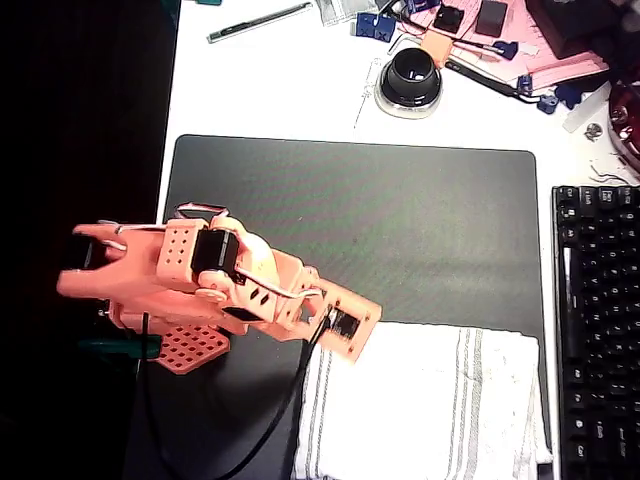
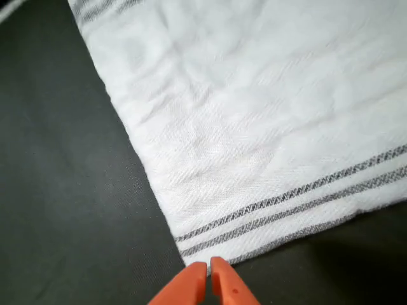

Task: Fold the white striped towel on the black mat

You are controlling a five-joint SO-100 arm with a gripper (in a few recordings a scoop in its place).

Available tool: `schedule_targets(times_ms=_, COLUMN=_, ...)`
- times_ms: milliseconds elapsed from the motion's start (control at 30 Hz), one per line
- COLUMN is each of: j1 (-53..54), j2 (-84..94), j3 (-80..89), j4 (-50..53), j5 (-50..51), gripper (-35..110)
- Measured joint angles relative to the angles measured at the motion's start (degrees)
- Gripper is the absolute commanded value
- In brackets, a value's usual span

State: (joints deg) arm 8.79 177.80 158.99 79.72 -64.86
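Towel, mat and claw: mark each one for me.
white striped towel point(image 2: 254, 114), wrist view, plain white middle.
black mat point(image 1: 380, 220), overhead view, bare centre.
claw point(image 2: 208, 270), wrist view, between the orange fingertips.

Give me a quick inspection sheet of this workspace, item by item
Surface: black mat on a white table.
Job's things: white striped towel lying flat on the mat's lower right.
Clutter: keyboard, round black object, pen, papers and small parts.
Gripper: gripper with fingertips together at the towel's corner.
Cables: black cable trailing from the arm.
Surroundings: dark area left of the table.
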Motion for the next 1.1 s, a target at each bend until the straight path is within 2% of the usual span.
schedule_targets(times_ms=300, j1=14.06, j2=-11.07, j3=-2.11, j4=-6.77, j5=2.46, gripper=4)
schedule_targets(times_ms=567, j1=28.39, j2=-20.39, j3=-1.58, j4=-13.89, j5=2.29, gripper=17)
schedule_targets(times_ms=700, j1=31.29, j2=-24.17, j3=0.62, j4=-18.19, j5=2.99, gripper=20)
schedule_targets(times_ms=867, j1=32.7, j2=-31.55, j3=6.94, j4=-29.71, j5=3.34, gripper=25)
schedule_targets(times_ms=1100, j1=30.5, j2=-37.0, j3=10.11, j4=-40.78, j5=7.03, gripper=15)
